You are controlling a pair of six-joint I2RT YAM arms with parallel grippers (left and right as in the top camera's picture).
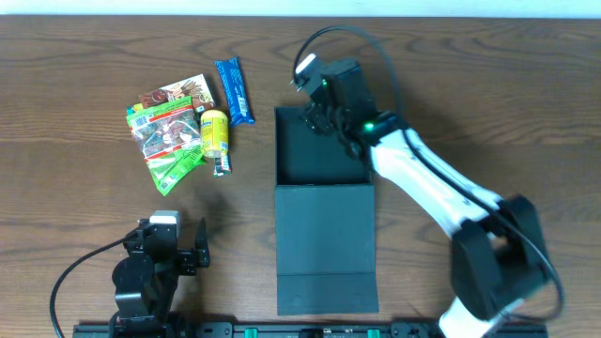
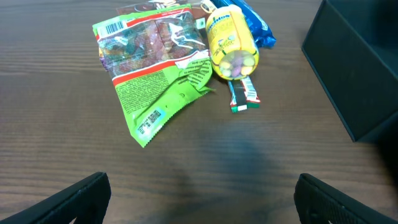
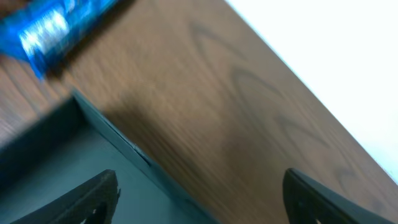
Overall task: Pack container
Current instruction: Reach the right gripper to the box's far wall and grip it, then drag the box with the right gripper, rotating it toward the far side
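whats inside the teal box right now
The container shows only bare dark floor. The right gripper and its arm cover its far right corner, so that part cannot be seen.

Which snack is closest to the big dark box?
The blue snack bar. It lies just left of the open container, while the yellow tube and green packets sit farther left.

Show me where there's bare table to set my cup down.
Bare wood: left of the snacks, between the left gripper and the lid, and the far right corner. Crowded: the snacks, and the container's far end under the right gripper.
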